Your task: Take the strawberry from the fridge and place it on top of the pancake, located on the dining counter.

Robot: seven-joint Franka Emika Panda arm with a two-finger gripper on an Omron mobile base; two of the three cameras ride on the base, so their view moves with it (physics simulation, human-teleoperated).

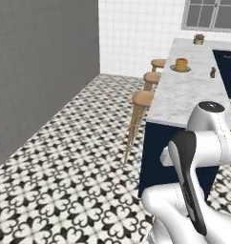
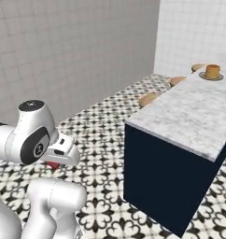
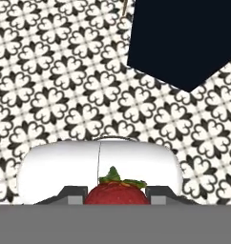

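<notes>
A small red strawberry with a green leafy cap (image 3: 116,192) is seen at the bottom centre of the hand view, pinched between the two dark finger tips of the two-finger gripper (image 3: 116,196), so the pincer is judged to be clenched on the berry. In the right base view a sliver of red (image 2: 52,165) is visible at the lower left, tucked under the white hand. The short stack of golden-tan pancakes on a grey round plate (image 1: 181,64) is found in the upper right of the left base view, far along the long white-grey marbled dining counter with its navy base (image 1: 184,95), and again at the upper right of the right base view (image 2: 212,71). The berry is thus well apart from its goal, with patterned black-and-white tiled floor (image 3: 65,95) below it. The main risk is judged to be loss of the fruit in transit: the berry is rounded and only a small part of it is gripped, so a jolt could let it slip and roll away on the tiles. A second risk is a strike against the counter's near corner if the arm is raised late. Lastly, the berry could roll off the stack if it is released off-centre or from too high.
</notes>
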